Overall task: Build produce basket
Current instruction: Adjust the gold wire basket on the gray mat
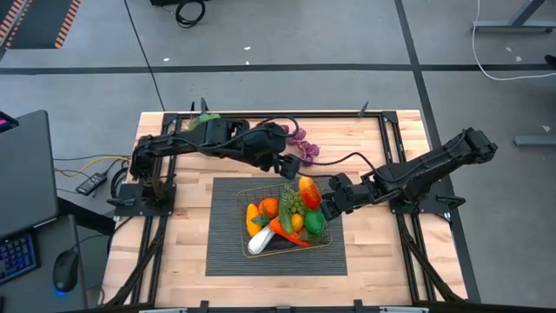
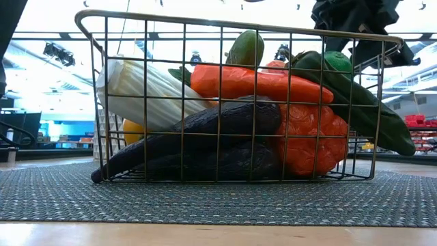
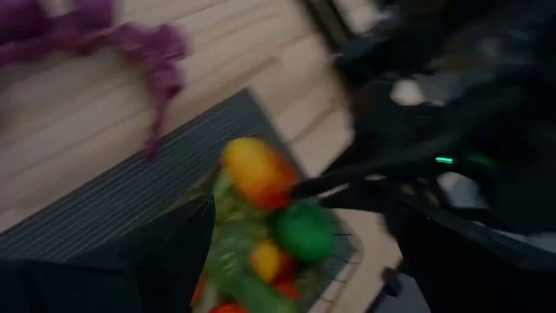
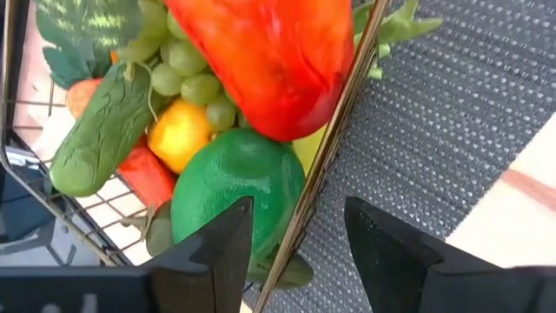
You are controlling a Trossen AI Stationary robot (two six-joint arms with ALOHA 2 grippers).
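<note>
At the basket's (image 1: 254, 193) right wall, the right gripper (image 4: 295, 235) stands with its fingers spread, straddling the wire, one finger inside against the one green apple (image 4: 233, 187). Above the basket's far edge hovers the left gripper (image 1: 290, 167), fingers parted and empty. One leek (image 2: 147, 92), one carrot (image 2: 256, 83), two eggplants (image 2: 205, 126) lie inside; one purple grape bunch (image 1: 304, 143) lies beyond the basket.

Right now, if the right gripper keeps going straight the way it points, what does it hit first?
Most likely the basket's wire rim, which runs between the open jaws of the right gripper. Just behind it sits the green apple, with a red-orange pepper beyond. Depth is hard to judge here.
</note>
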